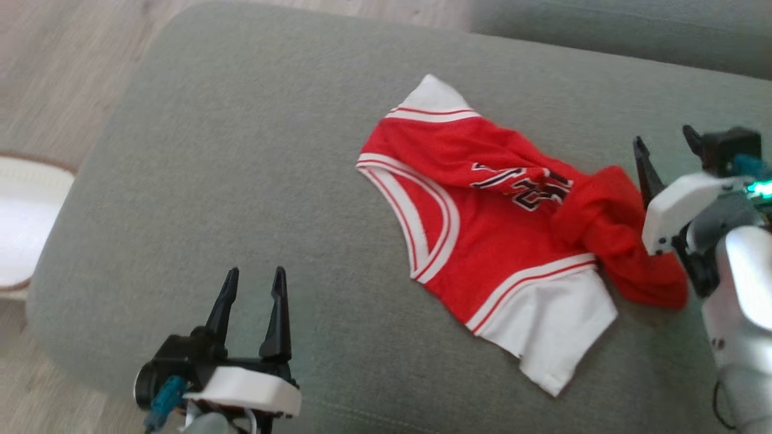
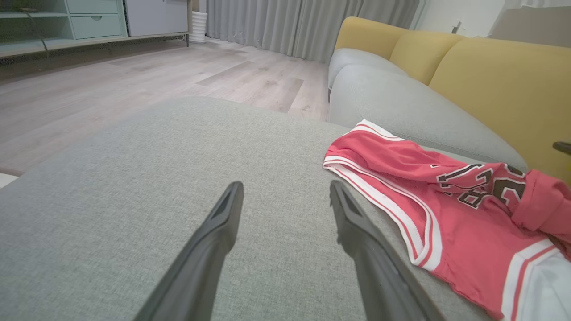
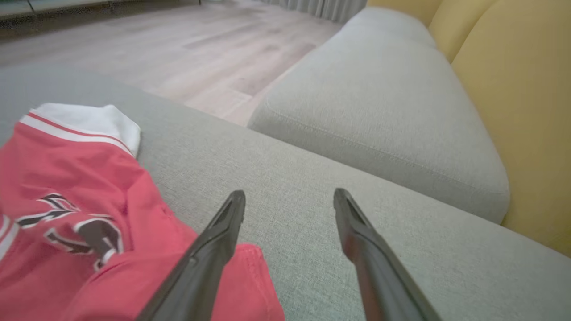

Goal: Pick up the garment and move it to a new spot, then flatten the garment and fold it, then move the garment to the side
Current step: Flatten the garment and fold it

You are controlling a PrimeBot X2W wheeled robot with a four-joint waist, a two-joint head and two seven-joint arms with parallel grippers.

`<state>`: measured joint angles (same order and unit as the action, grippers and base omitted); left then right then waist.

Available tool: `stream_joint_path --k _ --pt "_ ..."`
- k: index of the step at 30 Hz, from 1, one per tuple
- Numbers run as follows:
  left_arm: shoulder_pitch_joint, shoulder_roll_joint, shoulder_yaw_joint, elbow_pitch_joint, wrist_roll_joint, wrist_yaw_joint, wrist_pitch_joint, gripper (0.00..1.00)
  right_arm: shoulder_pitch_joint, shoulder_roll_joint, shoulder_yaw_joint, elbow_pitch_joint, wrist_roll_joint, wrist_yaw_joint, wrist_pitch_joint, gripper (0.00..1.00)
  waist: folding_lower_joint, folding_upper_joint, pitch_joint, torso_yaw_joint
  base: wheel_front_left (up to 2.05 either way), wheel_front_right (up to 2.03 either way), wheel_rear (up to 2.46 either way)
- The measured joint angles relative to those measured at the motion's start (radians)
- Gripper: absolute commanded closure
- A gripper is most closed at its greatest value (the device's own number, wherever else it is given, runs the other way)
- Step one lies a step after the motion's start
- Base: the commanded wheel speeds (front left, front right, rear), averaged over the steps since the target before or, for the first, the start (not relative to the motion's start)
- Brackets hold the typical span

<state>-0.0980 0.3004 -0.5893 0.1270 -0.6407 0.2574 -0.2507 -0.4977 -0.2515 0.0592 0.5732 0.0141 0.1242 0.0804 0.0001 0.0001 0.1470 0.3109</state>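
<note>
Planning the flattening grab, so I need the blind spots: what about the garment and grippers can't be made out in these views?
Head view: lettering on the garment is partly under a bunched red fold; unreadable.
Left wrist view: garment's near end is cut off by the right and bottom edges.
Head view: whether the right gripper touches the fold; its own body blocks the contact.
Head view: white object cut by the left edge; unidentifiable.

On the seat cushion [image 1: 241, 181], over to the right: the garment [image 1: 482, 223]. Just beside its right end: the right gripper [image 1: 662, 135]. Well apart, left and nearer: the left gripper [image 1: 256, 271]. Behind the seat cushion: another cushion [image 1: 603, 30]. To the left: floor [image 1: 60, 60].
</note>
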Motion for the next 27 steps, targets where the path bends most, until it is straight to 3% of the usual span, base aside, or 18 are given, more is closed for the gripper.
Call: stream_joint_path --k 6,12,14,15,16,19,20,21,22,27 --pt "-0.013 -0.020 0.006 0.016 0.009 -0.012 0.000 0.00 -0.085 -0.023 0.034 0.194 -0.006 0.000 0.105 0.00 0.0001 0.0000 0.042 0.065 0.00 0.00 0.00" --pt "-0.014 -0.030 0.017 0.024 0.016 -0.021 0.000 0.00 -0.102 -0.027 0.090 0.287 0.022 0.000 0.137 0.00 -0.0001 0.0000 0.055 0.088 0.00 0.00 0.00" --pt "-0.014 -0.035 0.026 0.024 0.025 -0.021 0.000 0.00 -0.128 -0.032 0.104 0.309 0.022 0.000 0.152 0.21 -0.0001 0.0000 0.055 0.085 0.00 0.00 0.00" --pt "-0.014 -0.037 0.031 0.024 0.026 -0.021 0.000 0.00 -0.137 -0.034 0.109 0.314 0.025 0.000 0.156 0.43 -0.0001 0.0000 0.056 0.083 0.00 0.00 0.00" --pt "-0.014 -0.039 0.035 0.024 0.026 -0.021 0.000 0.00 -0.144 -0.034 0.116 0.321 0.033 0.000 0.156 0.53 -0.0001 0.0000 0.056 0.080 0.00 0.00 0.00" --pt "-0.014 -0.043 0.041 0.024 0.036 -0.030 0.000 0.00 -0.149 -0.033 0.137 0.334 0.041 0.000 0.157 0.69 -0.0001 0.0000 0.058 0.071 0.00 0.00 0.00" --pt "-0.014 -0.044 0.042 0.024 0.036 -0.030 0.000 0.00 -0.150 -0.033 0.142 0.336 0.043 0.000 0.157 0.78 -0.0001 0.0000 0.058 0.067 0.00 0.00 0.00" --pt "-0.014 -0.047 0.043 0.024 0.036 -0.032 0.000 0.00 -0.152 -0.033 0.148 0.339 0.051 0.000 0.155 0.95 -0.0001 0.0000 0.058 0.064 0.00 0.00 0.00" --pt "-0.014 -0.049 0.044 0.025 0.037 -0.036 0.000 0.00 -0.154 -0.033 0.155 0.342 0.057 0.000 0.150 1.00 -0.0001 0.0000 0.058 0.061 0.00 0.00 0.00" --pt "-0.014 -0.054 0.051 0.030 0.044 -0.039 0.000 0.00 -0.166 -0.030 0.165 0.350 0.064 0.000 0.090 1.00 0.0000 0.0000 0.052 0.042 0.00 0.00 0.00"
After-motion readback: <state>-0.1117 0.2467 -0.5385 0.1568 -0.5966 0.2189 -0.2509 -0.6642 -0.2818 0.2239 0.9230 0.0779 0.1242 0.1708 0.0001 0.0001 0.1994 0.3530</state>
